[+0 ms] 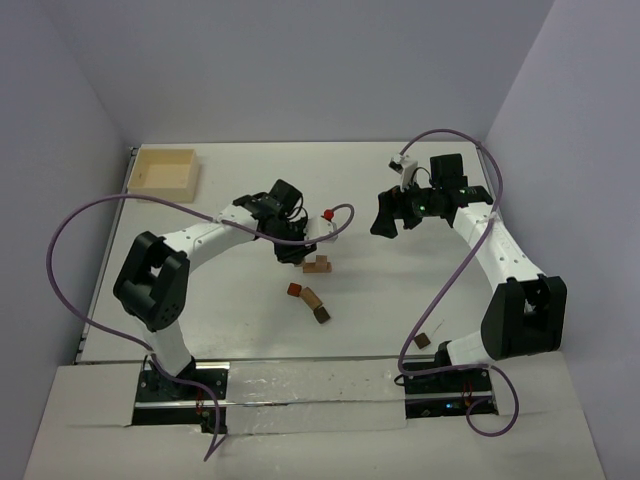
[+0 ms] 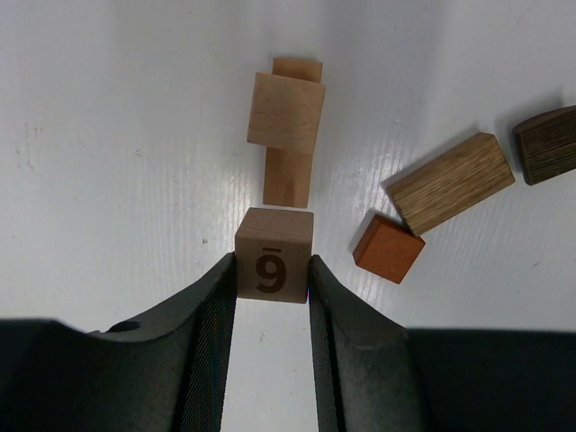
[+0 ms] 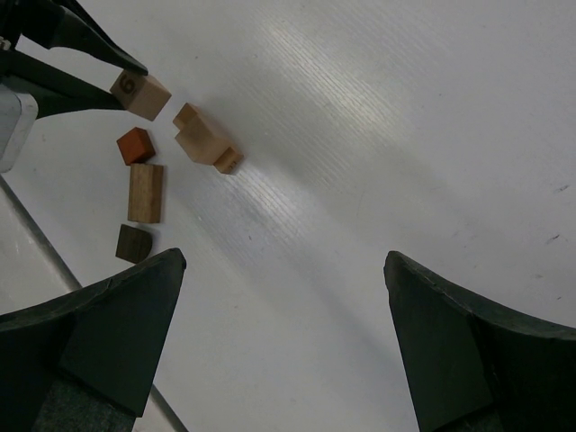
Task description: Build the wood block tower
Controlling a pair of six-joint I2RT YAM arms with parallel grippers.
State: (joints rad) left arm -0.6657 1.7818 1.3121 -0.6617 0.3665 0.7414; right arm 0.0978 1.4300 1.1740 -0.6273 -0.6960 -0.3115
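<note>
At far left sat the pale box, well apart from the work. The left gripper was clenched on a numbered tan cube, pinched only at the fingertips, just beside the started wood block tower, a tan cube atop a browner bar. In front of the tower lay loose wood blocks, orange, tan and dark. The right gripper hung with jaws spread, holding nothing. That shallow pinch could let the cube twist. An off-centre release or a brushing finger would likely topple the small stack.
</note>
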